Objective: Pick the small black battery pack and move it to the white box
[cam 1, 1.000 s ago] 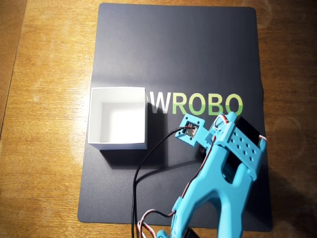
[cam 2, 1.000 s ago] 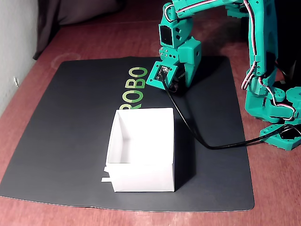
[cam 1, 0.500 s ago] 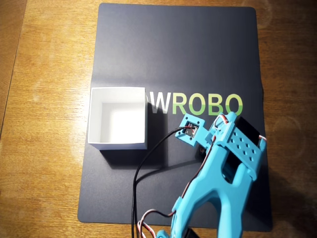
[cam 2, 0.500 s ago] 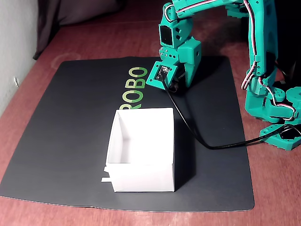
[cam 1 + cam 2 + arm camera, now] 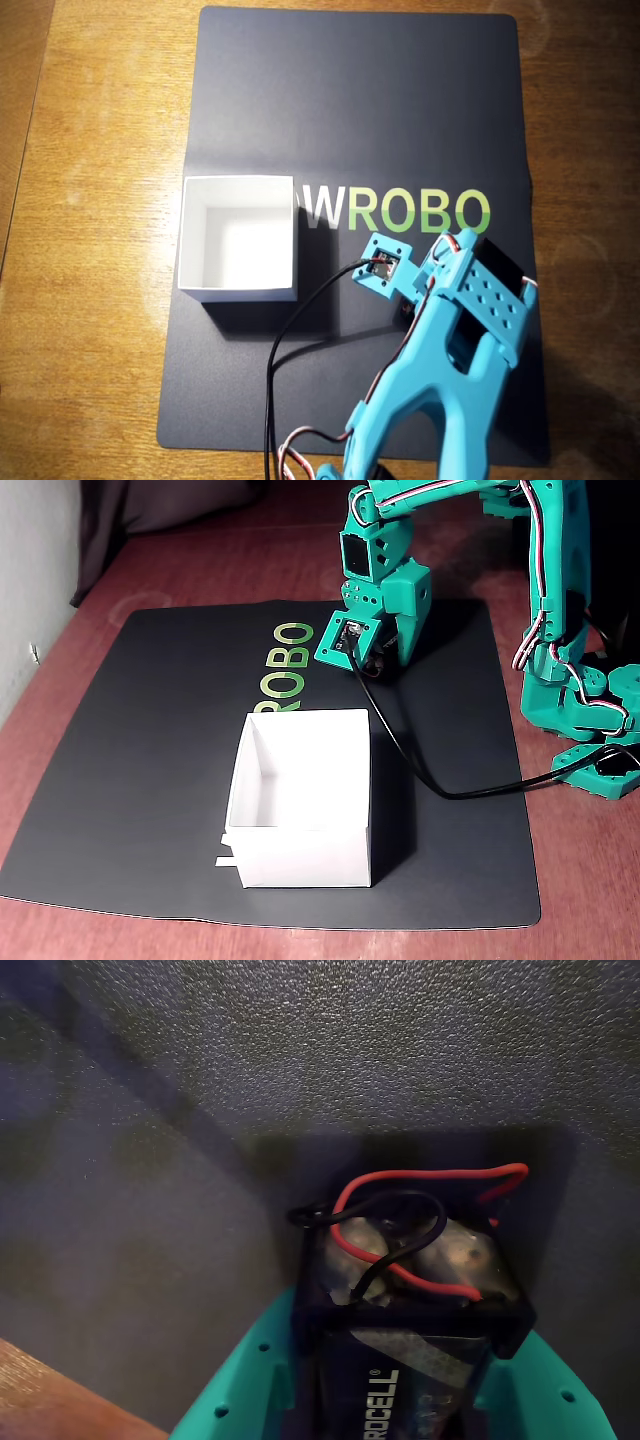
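Observation:
The small black battery pack (image 5: pixel 410 1300), with red and black wires on top and a Duracell cell inside, sits between my teal fingers (image 5: pixel 250 1380) in the wrist view. My gripper (image 5: pixel 400 1390) is shut on it, at or just above the black mat. In the overhead view the gripper (image 5: pixel 410 310) is under the wrist, right of the white box (image 5: pixel 190 240), and the pack is hidden. In the fixed view the gripper (image 5: pixel 385 665) points down at the mat behind the open, empty white box (image 5: pixel 300 855).
A black mat (image 5: pixel 350 100) with "ROBO" lettering lies on a wooden table (image 5: pixel 90 300). A black cable (image 5: pixel 420 770) runs from the wrist camera across the mat beside the box to the arm's base (image 5: pixel 590 730).

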Robot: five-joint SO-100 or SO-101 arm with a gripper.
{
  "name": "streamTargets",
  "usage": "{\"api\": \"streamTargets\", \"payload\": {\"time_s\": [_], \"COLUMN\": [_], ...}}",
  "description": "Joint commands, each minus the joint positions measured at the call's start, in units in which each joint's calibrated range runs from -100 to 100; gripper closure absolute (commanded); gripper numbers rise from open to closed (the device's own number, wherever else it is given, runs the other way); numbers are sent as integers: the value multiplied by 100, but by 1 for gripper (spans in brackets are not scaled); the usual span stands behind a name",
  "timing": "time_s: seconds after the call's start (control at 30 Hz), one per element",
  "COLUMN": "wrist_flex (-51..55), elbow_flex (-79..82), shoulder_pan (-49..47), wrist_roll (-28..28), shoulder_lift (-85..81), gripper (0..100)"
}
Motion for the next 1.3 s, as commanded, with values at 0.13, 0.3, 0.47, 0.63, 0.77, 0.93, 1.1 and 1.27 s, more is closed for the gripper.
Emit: {"api": "streamTargets", "payload": {"time_s": [0.13, 0.3, 0.47, 0.63, 0.77, 0.93, 1.1, 1.27], "wrist_flex": [123, 123, 123, 114, 62, 44, 36, -166], "elbow_flex": [-65, -92, -110, -119, -128, -147, -110, -47], "shoulder_pan": [-59, -375, -669, -1103, -1419, -2252, -3719, -5490], "wrist_roll": [-20, -20, 7, 18, 24, 198, 877, 2050], "shoulder_lift": [-653, -1004, -1521, -2214, -2793, -3739, -4608, -4941], "gripper": [95, 95, 95, 95, 95, 94, 94, 94]}}
